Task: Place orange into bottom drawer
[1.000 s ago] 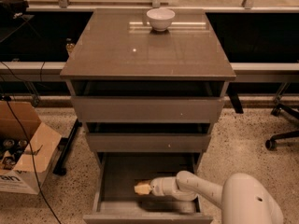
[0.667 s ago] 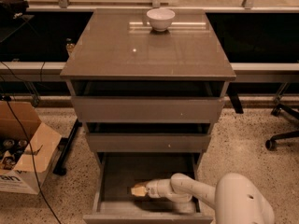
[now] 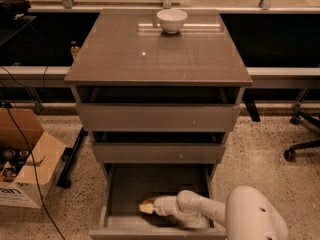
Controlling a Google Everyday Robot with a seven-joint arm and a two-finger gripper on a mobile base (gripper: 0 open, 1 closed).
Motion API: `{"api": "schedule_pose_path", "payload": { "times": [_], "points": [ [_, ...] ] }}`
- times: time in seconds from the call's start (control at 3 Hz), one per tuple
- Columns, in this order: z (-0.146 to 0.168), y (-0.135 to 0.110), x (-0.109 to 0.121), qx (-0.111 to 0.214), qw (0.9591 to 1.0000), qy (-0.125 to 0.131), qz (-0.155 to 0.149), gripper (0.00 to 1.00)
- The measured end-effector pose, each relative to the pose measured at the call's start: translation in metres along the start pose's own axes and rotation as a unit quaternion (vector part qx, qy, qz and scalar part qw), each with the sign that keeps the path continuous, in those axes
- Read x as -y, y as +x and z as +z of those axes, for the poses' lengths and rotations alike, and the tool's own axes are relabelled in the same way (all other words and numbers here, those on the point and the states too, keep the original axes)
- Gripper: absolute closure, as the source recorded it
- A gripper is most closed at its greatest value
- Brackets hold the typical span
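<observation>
The bottom drawer (image 3: 150, 184) of the grey-brown cabinet is pulled out, and its plain grey inside shows. My arm reaches in from the lower right. My gripper (image 3: 146, 206) is low inside the drawer, near its front middle. A small tan-orange patch shows at the gripper's tip; I cannot tell whether it is the orange. No orange shows anywhere else.
A white bowl (image 3: 171, 20) stands at the back of the cabinet top (image 3: 150, 59). The two upper drawers (image 3: 157, 116) are slightly open. A cardboard box (image 3: 25, 166) and cables lie on the floor at the left. An office chair base (image 3: 302, 144) is at the right.
My gripper has moved a little to the left and toward the drawer's front, staying low inside the drawer. Nothing else has moved.
</observation>
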State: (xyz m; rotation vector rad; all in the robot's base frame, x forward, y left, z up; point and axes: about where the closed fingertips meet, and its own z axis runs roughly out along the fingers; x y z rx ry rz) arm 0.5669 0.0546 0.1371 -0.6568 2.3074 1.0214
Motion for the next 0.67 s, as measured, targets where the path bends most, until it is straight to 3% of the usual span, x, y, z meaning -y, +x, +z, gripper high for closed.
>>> {"api": "schedule_pose_path", "payload": {
  "times": [0.33,0.67],
  "points": [
    [0.002,0.0013,0.0013,-0.001,1.0,0.007,-0.001,0.08],
    [0.0029,0.0017,0.0004,-0.001,1.0,0.007,-0.001,0.0]
  ]
}}
